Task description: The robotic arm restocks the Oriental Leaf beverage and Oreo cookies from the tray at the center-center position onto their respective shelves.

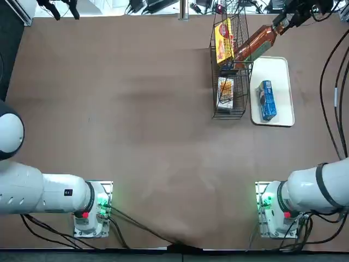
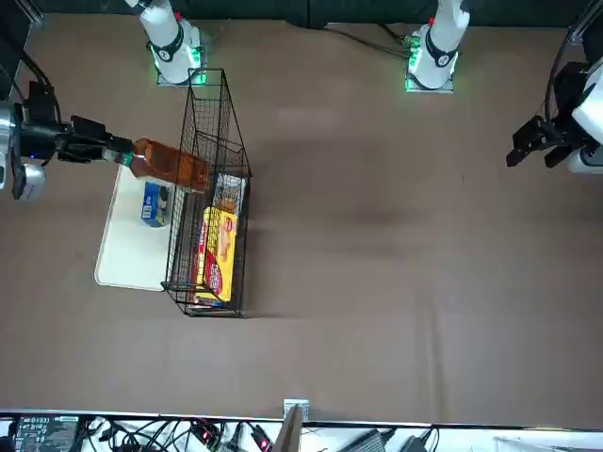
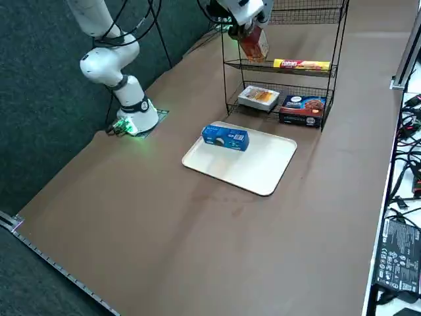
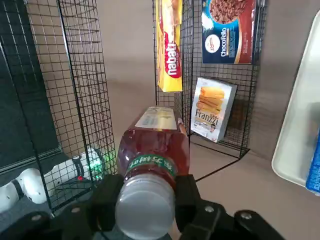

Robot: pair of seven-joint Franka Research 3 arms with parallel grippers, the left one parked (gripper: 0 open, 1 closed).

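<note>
Right gripper holds the Oriental Leaf bottle at the rack; Oreo cookies lie on the tray

Clock directions are read on the top view, with twelve o'clock pointing away from the arms' bases. The right gripper point(image 4: 148, 181), on the robotic arm point(image 2: 80, 139), is closed down only as far as the bottle's width allows: one finger presses on each side of the Oriental Leaf beverage point(image 4: 153, 150) near its white cap. From the gripper the reddish-brown bottle points out toward eight o'clock, lying over sideways, its base end foremost and reaching in among the black wires of the shelves point(image 3: 283, 70). Whether that base touches the wire I cannot tell.

The Oreo cookies point(image 1: 267, 100), a small blue pack, are apart from the gripper, at about six o'clock from it. They rest on the white tray point(image 1: 279, 76), which sits on the table point(image 1: 136, 136) just beside the rack, on its three o'clock side.

On the rack, a yellow packet point(image 3: 301, 64) lies on a tier above a white box with a picture of food point(image 3: 258, 98) and a dark blue and red box point(image 3: 302, 109). Those two share the tier below, the white one at its six o'clock end and the dark one toward twelve.
</note>
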